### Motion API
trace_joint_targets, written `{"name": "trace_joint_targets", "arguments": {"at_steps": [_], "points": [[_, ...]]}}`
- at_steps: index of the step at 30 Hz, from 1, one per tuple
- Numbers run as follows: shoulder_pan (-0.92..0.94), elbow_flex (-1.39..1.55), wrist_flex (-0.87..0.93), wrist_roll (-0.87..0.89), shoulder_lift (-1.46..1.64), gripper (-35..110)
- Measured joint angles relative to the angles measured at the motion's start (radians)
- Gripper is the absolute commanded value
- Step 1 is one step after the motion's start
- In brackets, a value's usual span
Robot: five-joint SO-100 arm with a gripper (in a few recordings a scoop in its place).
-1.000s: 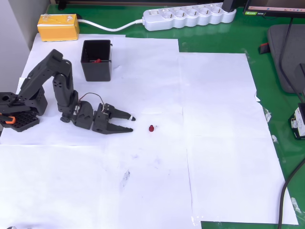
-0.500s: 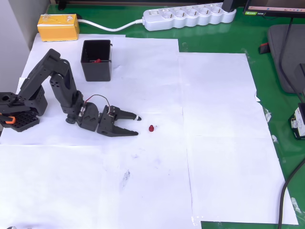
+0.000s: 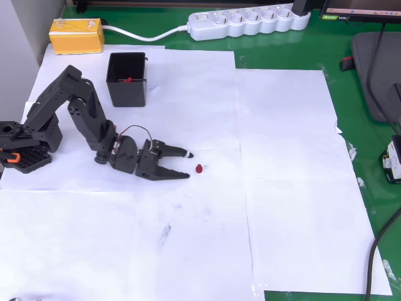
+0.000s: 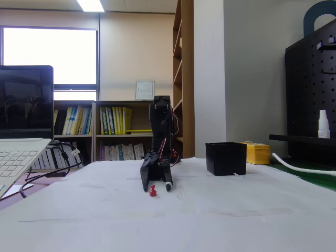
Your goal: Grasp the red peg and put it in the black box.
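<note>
Two red pegs show from overhead: one red peg [image 3: 199, 168] lies on the white paper [image 3: 288, 188] covering the table, and a second red piece [image 3: 128, 79] sits inside the one black box [image 3: 127, 80] at about 11 o'clock from the first. The gripper [image 3: 188, 165] lies low with its jaws released and spread, the loose peg just off their tips at 3 o'clock, untouched. The fixed view shows that peg [image 4: 153, 190] standing between the fingertips [image 4: 168, 185], while the black box's [image 4: 226, 158] inside is hidden there.

Yellow block [image 3: 76, 34] beside white power strip [image 3: 249, 21].
</note>
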Motion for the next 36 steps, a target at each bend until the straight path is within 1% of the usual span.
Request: {"name": "trace_joint_targets", "arguments": {"at_steps": [14, 36], "points": [[-0.015, 0.123, 0.137, 0.0, 0.018, 24], [-0.015, 0.124, 0.147, 0.0, 0.012, 24]]}}
